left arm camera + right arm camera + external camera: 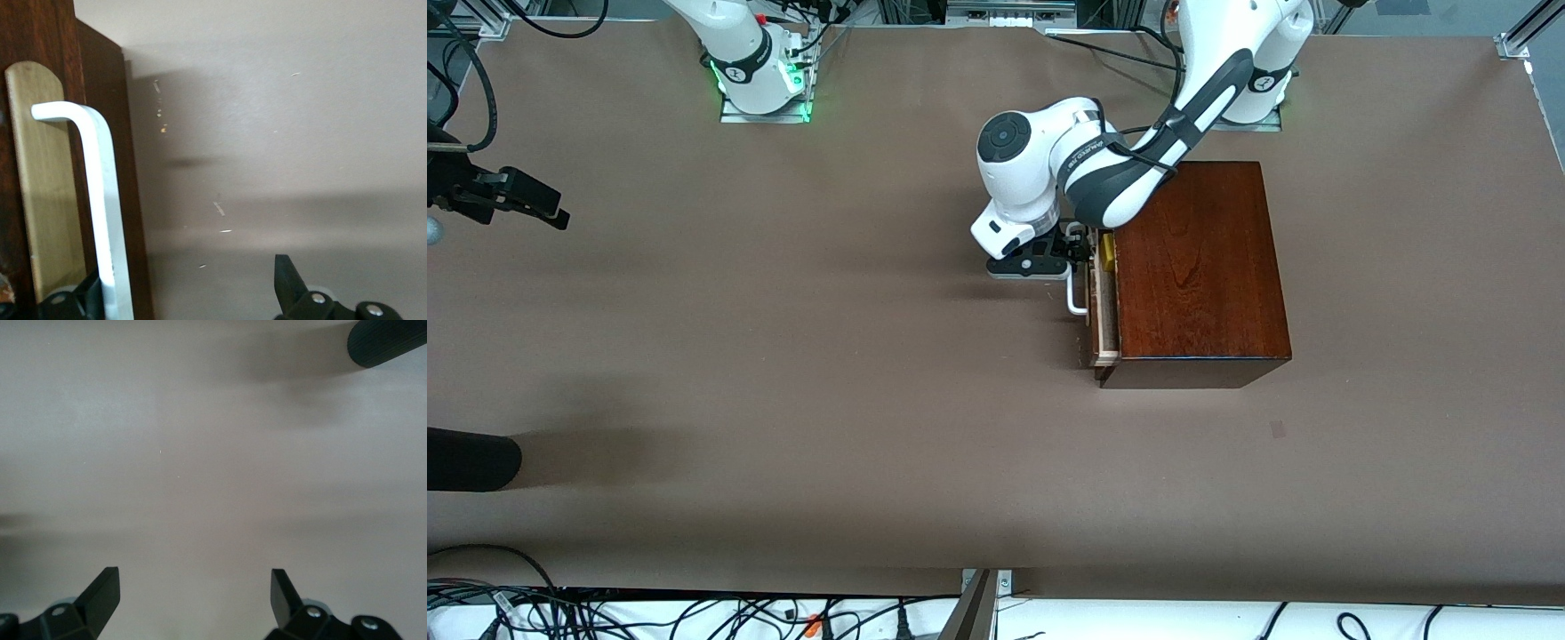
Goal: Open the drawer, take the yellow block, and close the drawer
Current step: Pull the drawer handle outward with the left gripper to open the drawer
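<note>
While the drawer [1101, 307] stands pulled out only a little from the dark reddish-brown wooden box [1199, 267], a sliver of its pale interior shows, and the yellow block [1107, 251] sits inside it (mostly tucked under the box's top). At the white bar handle [1077, 284] the left gripper [1071, 251] has its fingers spread wide, one just beside the bar, clasping nothing. Waiting over bare table [783, 356] at the right arm's end, the right gripper [193, 593] is also wide open and empty.
</note>
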{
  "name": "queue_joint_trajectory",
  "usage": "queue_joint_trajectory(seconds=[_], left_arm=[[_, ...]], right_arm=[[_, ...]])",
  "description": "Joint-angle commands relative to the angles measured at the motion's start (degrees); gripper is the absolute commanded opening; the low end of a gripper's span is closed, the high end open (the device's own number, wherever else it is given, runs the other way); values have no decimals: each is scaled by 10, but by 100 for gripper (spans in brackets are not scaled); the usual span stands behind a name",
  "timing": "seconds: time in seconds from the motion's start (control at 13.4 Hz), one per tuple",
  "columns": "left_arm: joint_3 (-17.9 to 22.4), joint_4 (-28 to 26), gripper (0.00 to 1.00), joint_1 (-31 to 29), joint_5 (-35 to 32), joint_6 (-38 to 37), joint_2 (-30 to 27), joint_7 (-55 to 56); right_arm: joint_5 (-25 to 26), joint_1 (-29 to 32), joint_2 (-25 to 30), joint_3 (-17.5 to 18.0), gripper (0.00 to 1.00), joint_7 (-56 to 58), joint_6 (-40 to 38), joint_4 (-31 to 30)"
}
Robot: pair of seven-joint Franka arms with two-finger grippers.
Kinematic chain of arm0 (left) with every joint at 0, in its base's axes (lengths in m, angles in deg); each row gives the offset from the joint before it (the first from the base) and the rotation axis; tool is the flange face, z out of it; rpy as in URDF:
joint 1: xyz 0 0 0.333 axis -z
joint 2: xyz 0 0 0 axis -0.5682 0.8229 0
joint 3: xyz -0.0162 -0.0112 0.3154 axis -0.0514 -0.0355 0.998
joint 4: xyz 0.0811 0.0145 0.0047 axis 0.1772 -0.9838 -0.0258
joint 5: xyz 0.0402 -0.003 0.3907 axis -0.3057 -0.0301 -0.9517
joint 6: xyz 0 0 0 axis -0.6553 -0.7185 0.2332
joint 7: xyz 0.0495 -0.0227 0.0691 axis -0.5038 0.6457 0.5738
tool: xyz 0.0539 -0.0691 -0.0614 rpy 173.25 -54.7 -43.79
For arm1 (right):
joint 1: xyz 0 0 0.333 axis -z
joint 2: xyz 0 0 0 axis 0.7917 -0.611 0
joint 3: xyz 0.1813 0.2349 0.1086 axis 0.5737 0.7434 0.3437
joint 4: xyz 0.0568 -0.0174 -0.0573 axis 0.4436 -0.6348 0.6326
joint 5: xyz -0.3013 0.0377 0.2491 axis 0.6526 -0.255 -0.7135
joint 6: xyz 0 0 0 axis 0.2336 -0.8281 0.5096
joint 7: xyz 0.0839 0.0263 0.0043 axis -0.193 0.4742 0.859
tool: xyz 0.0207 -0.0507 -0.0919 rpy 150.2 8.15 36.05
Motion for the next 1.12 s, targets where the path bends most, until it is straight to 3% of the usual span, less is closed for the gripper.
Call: queue_joint_trajectory(seconds=[0.0, 0.37, 1.05], left_arm=[[-6, 15, 100, 13, 11, 49, 12, 8], [-6, 54, 100, 15, 11, 77, 41, 9], [-6, 66, 100, 27, 11, 77, 44, 4]], right_arm=[[0, 5, 3, 3, 100, 7, -9, 6], [0, 4, 3, 3, 100, 7, -9, 6], [0, 5, 3, 3, 100, 7, -9, 6]])
